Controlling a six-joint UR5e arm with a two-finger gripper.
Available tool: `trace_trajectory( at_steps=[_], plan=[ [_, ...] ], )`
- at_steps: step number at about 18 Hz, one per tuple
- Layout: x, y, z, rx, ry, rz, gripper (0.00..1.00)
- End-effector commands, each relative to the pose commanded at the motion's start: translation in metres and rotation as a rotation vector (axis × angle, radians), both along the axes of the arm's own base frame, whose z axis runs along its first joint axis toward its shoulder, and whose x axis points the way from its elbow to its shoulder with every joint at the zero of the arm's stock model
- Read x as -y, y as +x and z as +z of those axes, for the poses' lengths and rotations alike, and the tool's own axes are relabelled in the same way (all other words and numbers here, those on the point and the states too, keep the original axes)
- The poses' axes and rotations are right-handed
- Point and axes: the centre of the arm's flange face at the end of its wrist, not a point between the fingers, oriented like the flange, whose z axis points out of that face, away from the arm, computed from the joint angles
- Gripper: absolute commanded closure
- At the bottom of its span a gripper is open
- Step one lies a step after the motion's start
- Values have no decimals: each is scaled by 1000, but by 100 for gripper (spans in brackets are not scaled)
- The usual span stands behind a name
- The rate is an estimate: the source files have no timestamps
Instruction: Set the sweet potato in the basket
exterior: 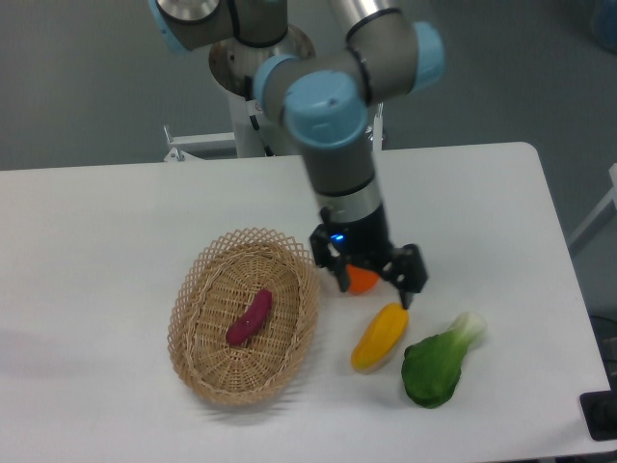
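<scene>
The magenta sweet potato (250,316) lies loose inside the oval wicker basket (193,352), near its middle, pointing up-right. My gripper (370,285) is well to the right of the basket, over the round orange fruit (361,280), which it mostly covers. Its two dark fingers are spread apart with nothing held between them, so it is open.
A yellow-orange elongated vegetable (379,336) lies just below the gripper. A green leafy bok choy (439,363) sits to its right near the table's front edge. The arm's column rises from the back of the white table (116,222).
</scene>
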Motion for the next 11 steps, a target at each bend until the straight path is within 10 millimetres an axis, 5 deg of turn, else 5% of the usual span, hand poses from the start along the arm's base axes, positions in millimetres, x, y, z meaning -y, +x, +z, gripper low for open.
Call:
trace_trajectory(
  at_steps=[6,11],
  plan=[
    [53,-46,31,43,-76,-104,0],
    [81,-62,47,21,-171,-301,0]
  ],
)
